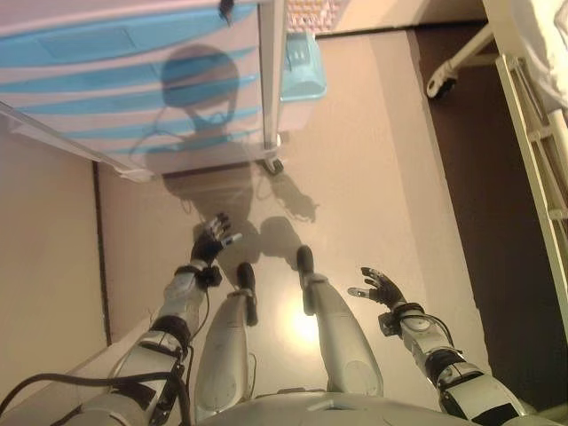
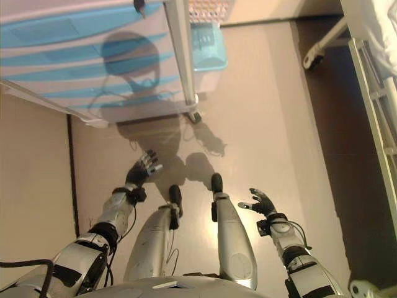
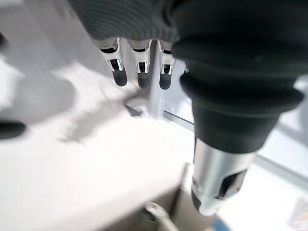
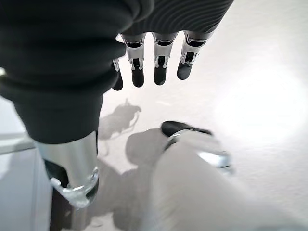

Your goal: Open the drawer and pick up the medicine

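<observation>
Drawers (image 1: 124,80) of the cart look closed; left robot hand (image 1: 211,238) and right robot hand (image 1: 382,287) hang open, empty.

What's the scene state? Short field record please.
cabinet: blue-and-white drawer unit on wheels, ahead of the robot, drawers look shut
medicine: not visible
left robot hand: open, empty, raised toward the cabinet, not touching it
right robot hand: open, empty, over the floor
bin: light blue, on the floor beside the cabinet
bed frame: to the right
task step: drawer not yet opened
</observation>
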Controlling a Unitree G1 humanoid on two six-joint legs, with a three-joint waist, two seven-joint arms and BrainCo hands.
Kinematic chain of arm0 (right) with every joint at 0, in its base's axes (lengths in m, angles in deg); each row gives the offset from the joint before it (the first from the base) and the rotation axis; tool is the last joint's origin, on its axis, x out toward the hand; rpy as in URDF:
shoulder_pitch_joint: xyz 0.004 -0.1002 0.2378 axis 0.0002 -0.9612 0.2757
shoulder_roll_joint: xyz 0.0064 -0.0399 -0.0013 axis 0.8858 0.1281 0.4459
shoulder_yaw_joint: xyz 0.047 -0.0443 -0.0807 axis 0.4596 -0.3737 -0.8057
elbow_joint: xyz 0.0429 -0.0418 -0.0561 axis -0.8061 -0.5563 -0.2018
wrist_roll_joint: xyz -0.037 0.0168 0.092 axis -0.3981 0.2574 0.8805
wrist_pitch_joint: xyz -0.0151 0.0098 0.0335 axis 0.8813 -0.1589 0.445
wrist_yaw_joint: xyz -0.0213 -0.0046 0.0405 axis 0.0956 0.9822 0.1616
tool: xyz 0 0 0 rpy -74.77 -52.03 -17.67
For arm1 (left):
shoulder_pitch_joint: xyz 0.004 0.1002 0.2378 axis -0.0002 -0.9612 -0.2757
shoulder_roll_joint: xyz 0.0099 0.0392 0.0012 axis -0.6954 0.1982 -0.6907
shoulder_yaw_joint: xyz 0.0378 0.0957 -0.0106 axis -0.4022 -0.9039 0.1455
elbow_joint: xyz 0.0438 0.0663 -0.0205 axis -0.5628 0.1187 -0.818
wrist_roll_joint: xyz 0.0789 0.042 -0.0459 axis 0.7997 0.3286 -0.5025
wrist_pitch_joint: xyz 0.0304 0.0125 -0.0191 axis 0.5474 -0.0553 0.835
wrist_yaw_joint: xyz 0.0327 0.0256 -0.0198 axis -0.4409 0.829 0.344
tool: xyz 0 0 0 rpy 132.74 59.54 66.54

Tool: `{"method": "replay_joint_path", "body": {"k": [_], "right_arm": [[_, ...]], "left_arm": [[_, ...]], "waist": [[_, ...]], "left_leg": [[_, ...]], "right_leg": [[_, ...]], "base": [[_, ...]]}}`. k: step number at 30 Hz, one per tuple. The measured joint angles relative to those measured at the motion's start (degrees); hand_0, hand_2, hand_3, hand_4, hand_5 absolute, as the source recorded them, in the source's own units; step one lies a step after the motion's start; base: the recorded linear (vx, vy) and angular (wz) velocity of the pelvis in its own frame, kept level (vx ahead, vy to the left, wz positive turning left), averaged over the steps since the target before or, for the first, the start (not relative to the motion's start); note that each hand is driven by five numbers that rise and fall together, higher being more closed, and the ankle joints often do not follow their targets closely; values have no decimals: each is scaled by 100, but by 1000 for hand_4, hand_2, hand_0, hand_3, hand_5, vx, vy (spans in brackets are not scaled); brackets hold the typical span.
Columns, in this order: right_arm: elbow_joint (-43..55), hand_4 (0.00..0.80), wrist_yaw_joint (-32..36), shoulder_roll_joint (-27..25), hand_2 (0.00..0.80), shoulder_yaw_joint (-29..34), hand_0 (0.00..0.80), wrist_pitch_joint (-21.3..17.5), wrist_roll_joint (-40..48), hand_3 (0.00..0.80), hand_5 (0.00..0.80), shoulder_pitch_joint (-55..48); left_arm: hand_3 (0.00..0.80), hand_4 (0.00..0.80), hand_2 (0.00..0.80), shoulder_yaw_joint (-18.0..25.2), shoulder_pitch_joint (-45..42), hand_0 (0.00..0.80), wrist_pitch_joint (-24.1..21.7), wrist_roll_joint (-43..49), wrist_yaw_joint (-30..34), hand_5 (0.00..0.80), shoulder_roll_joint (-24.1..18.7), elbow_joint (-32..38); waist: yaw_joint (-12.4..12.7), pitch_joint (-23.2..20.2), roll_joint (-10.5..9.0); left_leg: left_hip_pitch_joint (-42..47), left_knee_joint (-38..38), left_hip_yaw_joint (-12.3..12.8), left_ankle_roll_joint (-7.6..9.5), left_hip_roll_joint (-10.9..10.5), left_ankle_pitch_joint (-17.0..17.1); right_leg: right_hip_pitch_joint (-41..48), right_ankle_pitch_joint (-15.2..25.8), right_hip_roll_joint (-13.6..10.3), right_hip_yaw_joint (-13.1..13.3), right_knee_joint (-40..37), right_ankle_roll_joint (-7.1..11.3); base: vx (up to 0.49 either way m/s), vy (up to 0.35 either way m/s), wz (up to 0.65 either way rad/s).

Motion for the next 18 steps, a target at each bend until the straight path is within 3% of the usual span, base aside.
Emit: {"method": "replay_joint_path", "body": {"k": [7, 14, 18], "right_arm": [[305, 0, -49, -43, 0, -215, 0, 64, 165, 0, 0, -76], [419, 0, -141, -32, 0, -369, 0, 1, 356, 0, 0, -77], [421, 0, -126, -17, 0, -435, 0, -122, 384, 0, 0, -117]], "left_arm": [[0, 0, 0, 466, 1037, 0, -44, -2234, 666, 0, -435, 549], [0, 0, 0, 472, 1715, 0, -159, -3535, 1350, 0, -846, 606], [0, 0, 0, 471, 2146, 0, -154, -4220, 1639, 0, -982, 862]], "waist": [[-103, 281, -203], [-269, 474, -527], [-306, 505, -592]], "left_leg": [[-696, 497, -3, 72, 31, -117], [-949, 609, 5, 91, 79, -152], [-956, 613, -2, 100, 114, -156]], "right_leg": [[-586, 36, -2, 14, 249, 47], [-771, 92, 31, 25, 217, 63], [-768, 96, 68, 24, 201, 56]], "base": [[-88, -15, -2], [-26, -28, -2], [20, -34, -4]]}}
